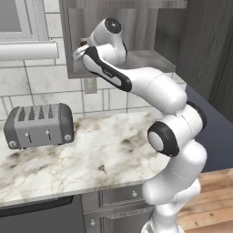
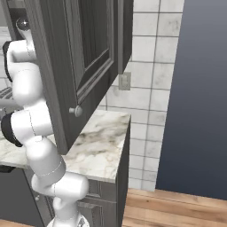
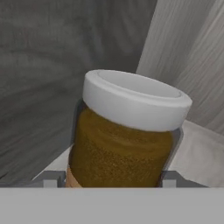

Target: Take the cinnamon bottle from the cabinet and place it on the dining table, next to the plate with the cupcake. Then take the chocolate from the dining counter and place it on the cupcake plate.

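Gripper [image 3: 111, 181] is reaching into the open cabinet [image 1: 150, 59] above the counter [image 1: 91, 154]. Cinnamon bottle [image 3: 127, 135] sits upright on the cabinet shelf, between the fingers [image 3: 52, 178]. Cannot tell whether they are clamped on it. Toaster [image 1: 38, 125] is at the counter's left edge.

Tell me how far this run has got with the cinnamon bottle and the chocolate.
Early. Done: the arm has reached into the open cabinet. In hand: the pincer straddles the cinnamon bottle, a fingertip on each side, bottle on the shelf; whether the grip has closed is unclear. Left: carrying it to the dining table beside the cupcake plate, then the whole chocolate step.
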You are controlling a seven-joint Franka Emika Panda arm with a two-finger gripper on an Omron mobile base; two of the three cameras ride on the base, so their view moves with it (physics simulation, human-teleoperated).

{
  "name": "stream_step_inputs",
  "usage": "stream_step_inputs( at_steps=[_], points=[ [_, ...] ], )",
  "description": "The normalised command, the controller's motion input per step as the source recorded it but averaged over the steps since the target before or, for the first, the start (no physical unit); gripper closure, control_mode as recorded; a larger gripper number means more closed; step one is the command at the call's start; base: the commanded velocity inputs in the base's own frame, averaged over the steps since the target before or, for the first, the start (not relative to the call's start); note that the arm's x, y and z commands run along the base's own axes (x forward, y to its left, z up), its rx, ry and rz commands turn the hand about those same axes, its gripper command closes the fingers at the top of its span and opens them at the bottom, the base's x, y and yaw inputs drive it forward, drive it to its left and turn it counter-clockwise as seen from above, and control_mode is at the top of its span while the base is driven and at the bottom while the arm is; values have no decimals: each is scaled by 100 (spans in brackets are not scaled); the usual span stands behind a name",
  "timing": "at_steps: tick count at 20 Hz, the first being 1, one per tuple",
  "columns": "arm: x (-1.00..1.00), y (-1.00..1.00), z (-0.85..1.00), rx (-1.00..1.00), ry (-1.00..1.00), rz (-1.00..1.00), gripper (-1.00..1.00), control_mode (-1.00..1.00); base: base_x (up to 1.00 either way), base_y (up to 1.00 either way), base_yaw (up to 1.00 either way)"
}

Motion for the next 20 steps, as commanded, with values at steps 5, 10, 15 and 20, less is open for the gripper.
stream_step_inputs(
  at_steps=[5,10,15,20],
  points=[
    [-2,0,-7,2,0,0,100,-100,0,0,0],
    [-68,-26,0,0,0,-16,100,-100,0,0,0],
    [-100,-45,0,0,-9,-25,100,-100,0,0,0],
    [-100,-44,6,0,-11,-21,100,-100,0,0,0]
  ],
)
